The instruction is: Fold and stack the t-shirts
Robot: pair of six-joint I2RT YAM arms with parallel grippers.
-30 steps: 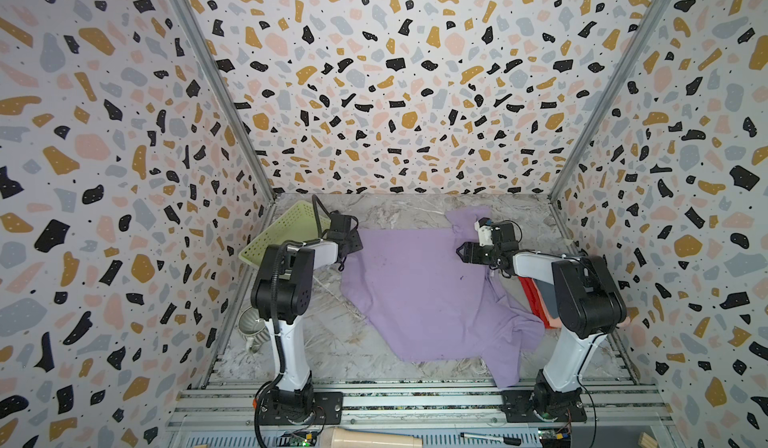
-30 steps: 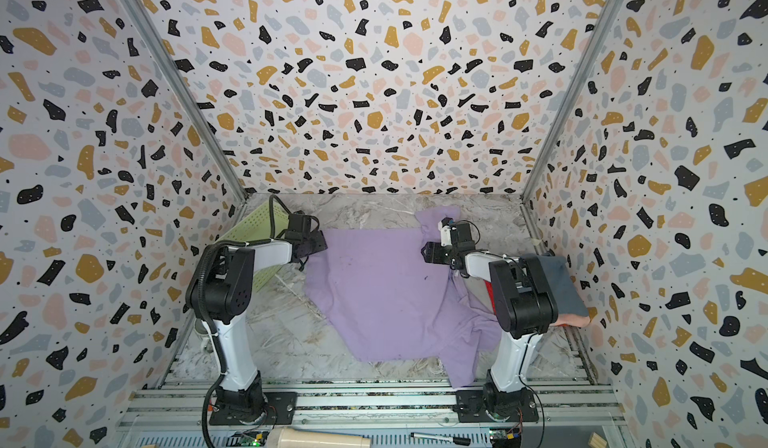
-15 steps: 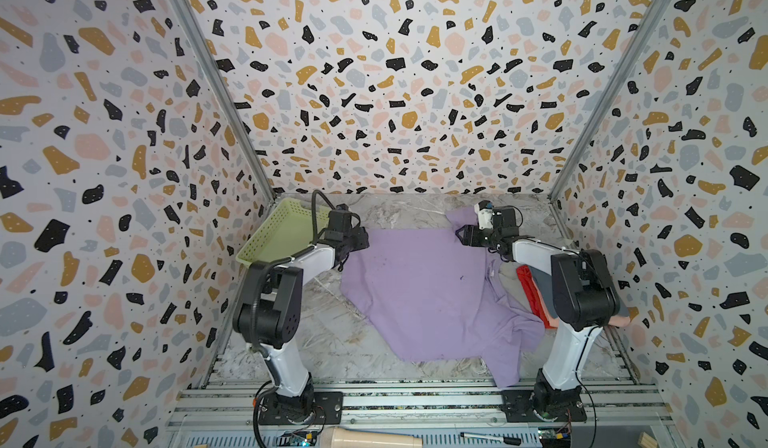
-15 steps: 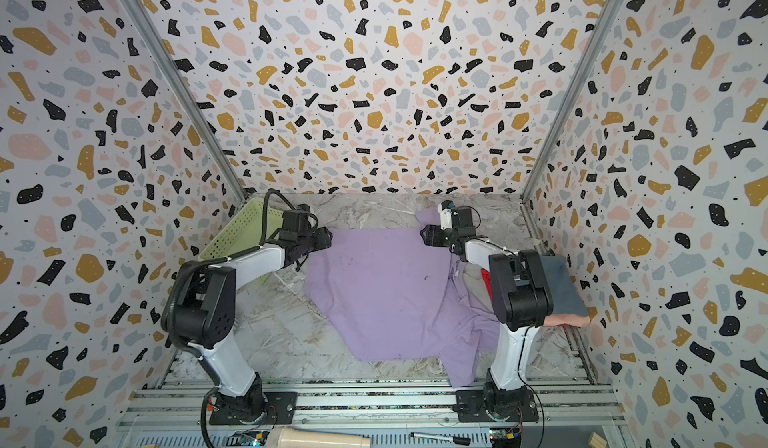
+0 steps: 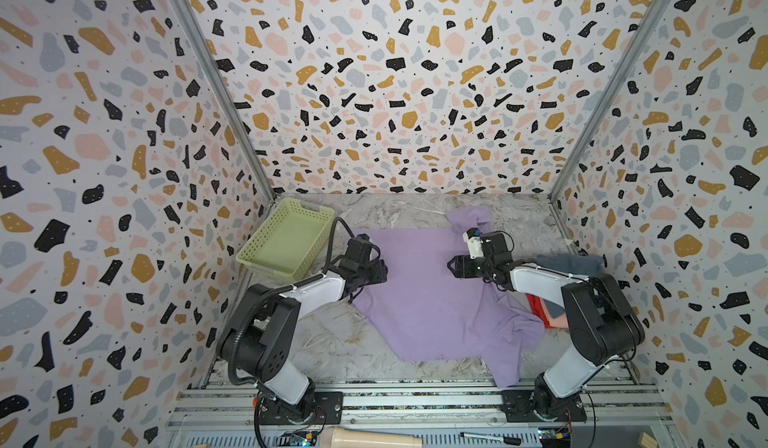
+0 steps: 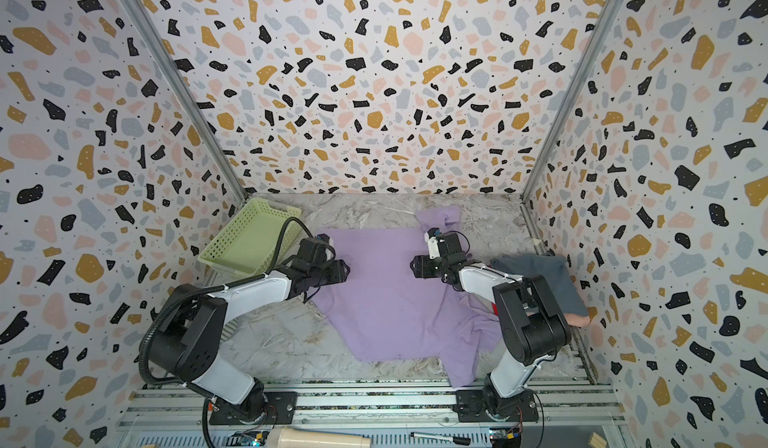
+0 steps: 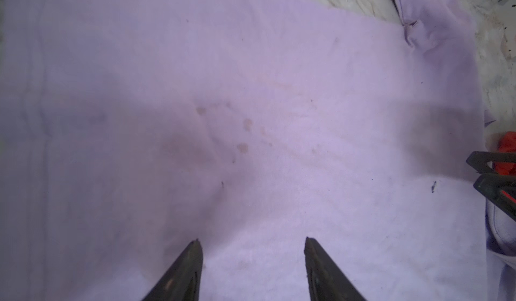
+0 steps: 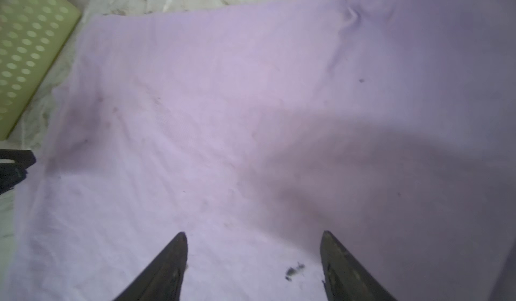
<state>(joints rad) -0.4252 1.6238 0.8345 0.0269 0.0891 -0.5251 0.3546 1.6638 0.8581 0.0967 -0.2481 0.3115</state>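
Lavender-purple cloth t-shirt [image 5: 424, 296] [image 6: 386, 296] lies spread on the grey marbled tabletop [image 5: 324, 342], roughly central. One sleeve is bunched toward the back wall, and the edge nearest the right arm's base is rumpled and trails toward the front rail. Faint brownish stains and small dark specks are noted on the fabric in the left wrist view [image 7: 245, 123]. The left gripper [image 5: 379, 273] [image 6: 343, 273] is over the shirt's left edge and the right gripper [image 5: 453, 265] [image 6: 415, 267] is over its right portion, the two facing each other across the cloth. Both wrist views show the dark pointed fingers spread apart, left [image 7: 252, 241] and right [image 8: 254, 234], with bare fabric and nothing else between them. Contact between fingertips and cloth cannot be determined. A pale green plastic lattice basket [image 5: 259, 232] stands at the back left, close to the shirt's far left corner but apart from it. At the right wall a slate blue-grey shirt [image 5: 569, 263] [image 6: 536, 275] lies over a red shirt [image 5: 536, 304] and a salmon pink shirt [image 5: 555, 321], partly hidden behind the right arm.
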